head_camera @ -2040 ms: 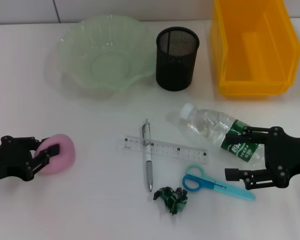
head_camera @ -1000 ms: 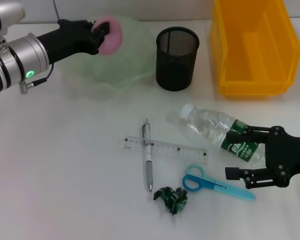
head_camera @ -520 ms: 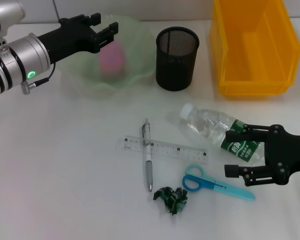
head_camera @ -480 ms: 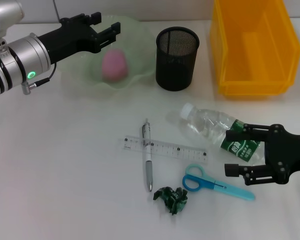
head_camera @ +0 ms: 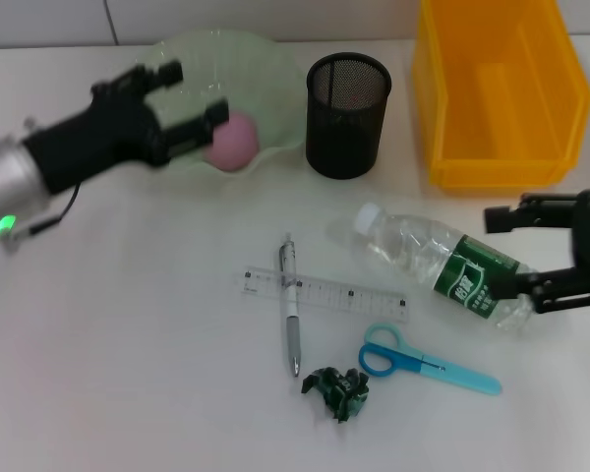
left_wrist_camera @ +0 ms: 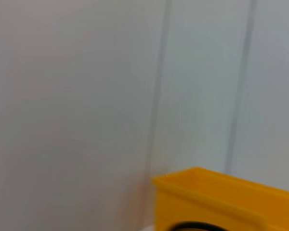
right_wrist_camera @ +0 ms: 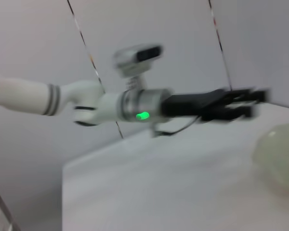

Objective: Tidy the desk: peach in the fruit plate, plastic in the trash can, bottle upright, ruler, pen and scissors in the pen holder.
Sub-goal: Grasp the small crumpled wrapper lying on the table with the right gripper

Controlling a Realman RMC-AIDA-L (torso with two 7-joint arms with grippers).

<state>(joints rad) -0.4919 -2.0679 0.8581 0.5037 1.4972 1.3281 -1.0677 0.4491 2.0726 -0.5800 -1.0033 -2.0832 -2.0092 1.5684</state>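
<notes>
- Lying loose at the near edge: crumpled plastic [head_camera: 337, 391], scissors [head_camera: 428, 365], and pen [head_camera: 291, 317] crossing ruler [head_camera: 323, 293]; all waiting for sorting.
- Resting on its side just beyond: bottle [head_camera: 442, 265], base end sitting below the spread, unclamped fingers of right gripper [head_camera: 556, 258], presumably positioned for righting.
- Sitting farther back: peach [head_camera: 233, 141] inside fruit plate [head_camera: 265, 69], delivery apparently done; left gripper [head_camera: 187, 101] hovering beside it, fingers apart, gripping nothing.
- Standing farthest: pen holder [head_camera: 347, 115] and trash can [head_camera: 500, 90].

table [head_camera: 128, 324]: white, matte | wall [left_wrist_camera: 77, 96]: pale panels, dark seams
</notes>
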